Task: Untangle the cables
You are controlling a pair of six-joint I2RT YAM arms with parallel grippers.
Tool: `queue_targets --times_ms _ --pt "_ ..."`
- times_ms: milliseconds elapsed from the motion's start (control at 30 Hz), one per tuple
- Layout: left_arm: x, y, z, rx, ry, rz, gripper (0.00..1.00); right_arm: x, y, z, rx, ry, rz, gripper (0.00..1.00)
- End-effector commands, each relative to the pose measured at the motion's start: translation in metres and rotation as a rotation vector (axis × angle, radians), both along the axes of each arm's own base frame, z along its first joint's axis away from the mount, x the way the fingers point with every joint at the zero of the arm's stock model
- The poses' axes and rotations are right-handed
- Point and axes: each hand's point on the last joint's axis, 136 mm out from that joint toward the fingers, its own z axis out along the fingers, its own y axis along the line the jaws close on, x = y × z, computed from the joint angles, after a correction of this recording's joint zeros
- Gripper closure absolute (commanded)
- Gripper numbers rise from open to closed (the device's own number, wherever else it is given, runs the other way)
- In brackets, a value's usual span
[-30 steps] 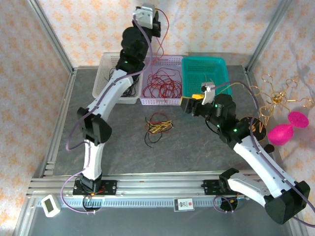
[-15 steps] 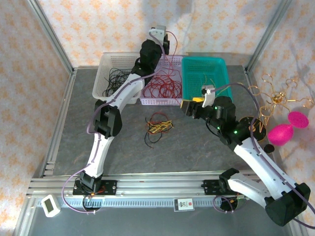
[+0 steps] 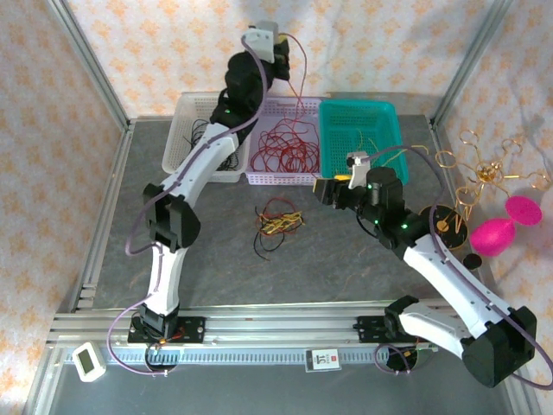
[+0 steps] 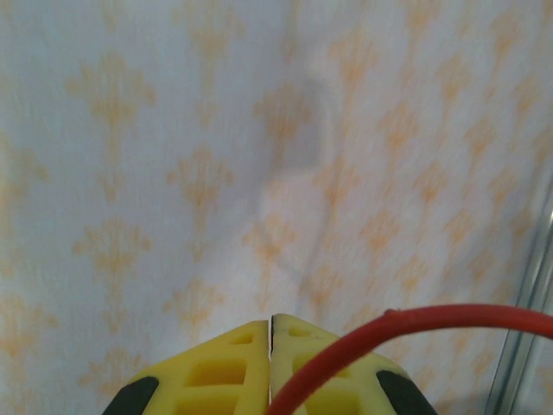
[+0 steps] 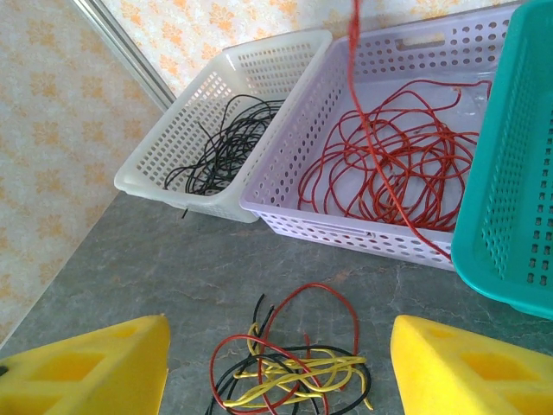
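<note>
My left gripper point(image 4: 271, 333), raised, pinches a red cable point(image 4: 449, 318); my right gripper point(image 5: 278, 346) hangs spread above the tangled cables point(image 5: 298, 380).

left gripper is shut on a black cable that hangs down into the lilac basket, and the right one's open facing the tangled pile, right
Not quite: the left gripper is shut on a red cable, not a black one, as the left wrist view shows. The rest holds: it hangs down into the lilac basket, and the right gripper is open, facing the tangled pile.
</note>
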Motion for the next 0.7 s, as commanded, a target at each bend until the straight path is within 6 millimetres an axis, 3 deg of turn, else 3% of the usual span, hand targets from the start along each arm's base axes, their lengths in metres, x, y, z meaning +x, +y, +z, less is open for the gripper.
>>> queue_targets --times_ms 0,133,233,467,667 --pt "-0.044 0.015 0.08 -0.082 -0.153 -0.044 1.0 0.005 -0.001 0.021 0.04 -0.056 -0.014 0.32" --pt "-0.061 0.023 0.11 -0.117 -0.22 -0.06 1.0 0.005 -0.002 0.022 0.041 -0.058 -0.015 0.32" --pt "-0.06 0.037 0.121 -0.14 -0.261 -0.018 1.0 0.006 -0.001 0.022 0.044 -0.058 -0.014 0.32" --pt "-0.018 0.057 0.092 -0.183 -0.274 0.063 1.0 0.004 0.002 0.022 0.052 -0.055 0.001 0.32" --pt "0.002 0.055 0.074 -0.222 -0.266 0.06 1.0 0.004 0.001 0.018 0.047 -0.042 0.0 0.32"
